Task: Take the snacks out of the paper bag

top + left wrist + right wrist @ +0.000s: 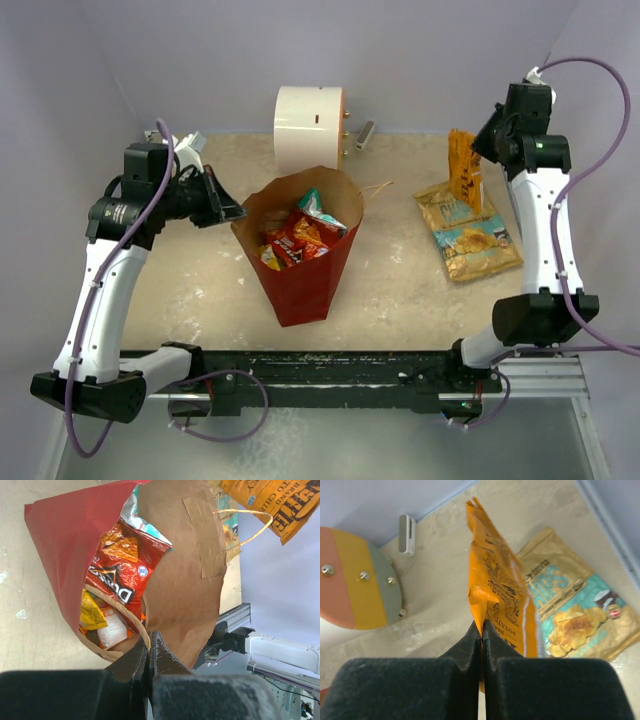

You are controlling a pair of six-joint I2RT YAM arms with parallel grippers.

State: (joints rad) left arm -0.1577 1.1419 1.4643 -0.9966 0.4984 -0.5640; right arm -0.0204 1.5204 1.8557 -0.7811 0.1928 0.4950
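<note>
The red paper bag (300, 285) stands mid-table, mouth open upward, brown inside (180, 580). In it sit a red chip bag (302, 238) (120, 565), a small teal packet (315, 205) and a red-and-yellow candy packet (270, 255) (92, 612). My left gripper (228, 212) (149, 642) is shut on one of the bag's twine handles at its left edge. My right gripper (487, 140) (481, 630) is shut on the corner of a yellow-orange chip bag (464, 165) (502, 590), holding it hanging above the table at the back right.
A gold-and-teal chip bag (468, 230) (575, 610) lies flat on the table under the hanging one. A white cylinder (308, 127) lies at the back center, with a small grey block (364, 134) beside it. A twine handle (250, 527) sticks out of the bag's rim.
</note>
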